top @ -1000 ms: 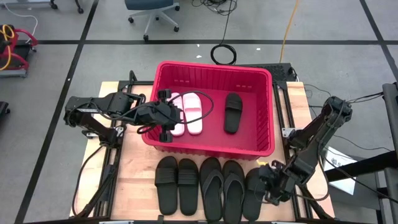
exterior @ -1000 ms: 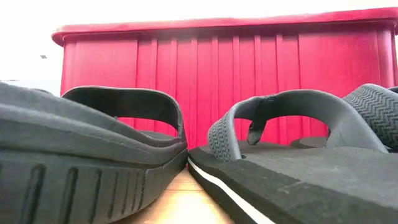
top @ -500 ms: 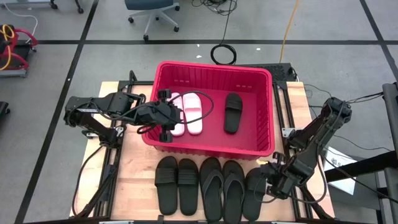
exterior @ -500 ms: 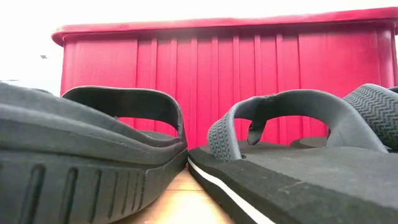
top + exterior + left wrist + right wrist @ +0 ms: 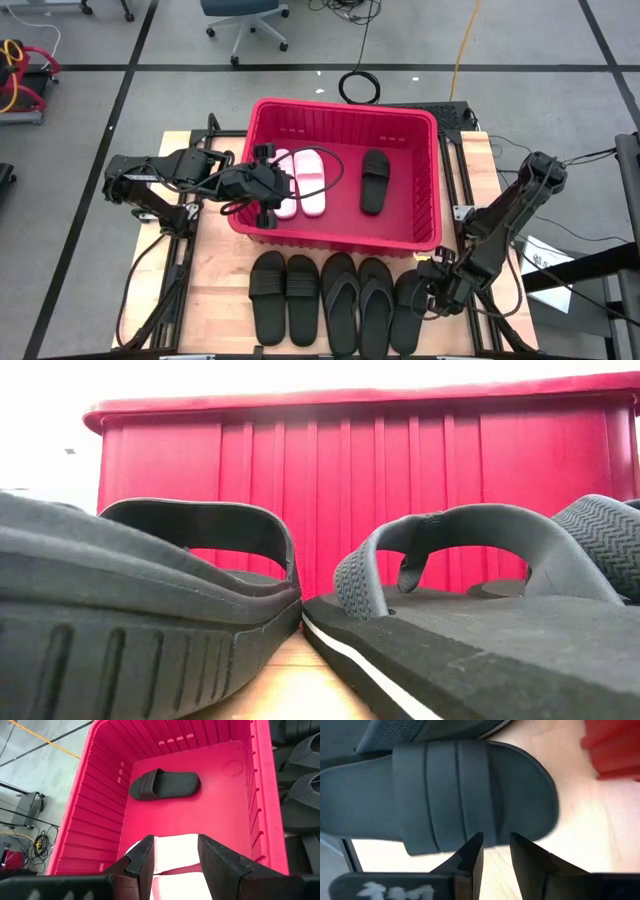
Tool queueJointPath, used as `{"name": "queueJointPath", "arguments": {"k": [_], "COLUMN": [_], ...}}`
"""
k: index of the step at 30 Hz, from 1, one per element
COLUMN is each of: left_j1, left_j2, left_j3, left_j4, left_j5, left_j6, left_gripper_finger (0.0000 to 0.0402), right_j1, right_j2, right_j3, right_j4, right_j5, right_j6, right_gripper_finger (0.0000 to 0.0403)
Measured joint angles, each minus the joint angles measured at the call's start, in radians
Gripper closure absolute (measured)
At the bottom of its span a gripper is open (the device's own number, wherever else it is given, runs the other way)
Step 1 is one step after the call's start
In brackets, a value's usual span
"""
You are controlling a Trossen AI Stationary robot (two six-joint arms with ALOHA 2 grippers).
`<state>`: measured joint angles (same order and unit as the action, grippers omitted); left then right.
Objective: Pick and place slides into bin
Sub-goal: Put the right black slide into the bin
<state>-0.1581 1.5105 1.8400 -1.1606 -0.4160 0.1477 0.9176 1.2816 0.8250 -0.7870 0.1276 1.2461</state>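
Observation:
The red bin [image 5: 340, 103] stands at the table's far middle. On its floor lie a white pair of slides [image 5: 310, 180] and one black slide [image 5: 374, 180]. My left gripper [image 5: 283, 186] hangs open over the white pair [image 5: 175, 845], touching nothing. Five black slides lie soles down in a row before the bin. My right gripper [image 5: 428, 290] points down over the rightmost one [image 5: 405, 312]. It is open by a narrow gap [image 5: 495, 849], with its tips above the outer edge of that slide's wide strap [image 5: 445, 795].
The row holds two wide-strap slides [image 5: 286, 295] at the left and two flip-flops [image 5: 358, 300] in the middle. In the low view a wide-strap slide [image 5: 150, 590] and a flip-flop [image 5: 470, 600] fill the foreground before the bin's wall [image 5: 370, 490]. Bare wood lies left of the row.
My right gripper has sunk toward the rightmost black slide and shifted a little toward the bin, rolling slightly. The gap between its fingers is unchanged. The slides have not moved.

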Motion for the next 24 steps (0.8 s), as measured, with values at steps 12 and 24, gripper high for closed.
{"name": "queueJointPath", "arguments": {"k": [12, 24], "left_j1": [0.000, 0.000], "left_j2": [0.000, 0.000], "left_j3": [0.000, 0.000], "left_j4": [0.000, 0.000], "left_j5": [0.000, 0.000], "left_j6": [0.005, 0.005], "left_gripper_finger": [0.0254, 0.0254], "right_j1": [0.000, 0.000], "right_j2": [-0.183, -0.410], "right_j3": [-0.184, -0.421], "right_j4": [0.238, 0.453], "right_j5": [0.002, -0.002], "right_j6": [0.051, 0.116], "right_gripper_finger": [0.0316, 0.0316]}}
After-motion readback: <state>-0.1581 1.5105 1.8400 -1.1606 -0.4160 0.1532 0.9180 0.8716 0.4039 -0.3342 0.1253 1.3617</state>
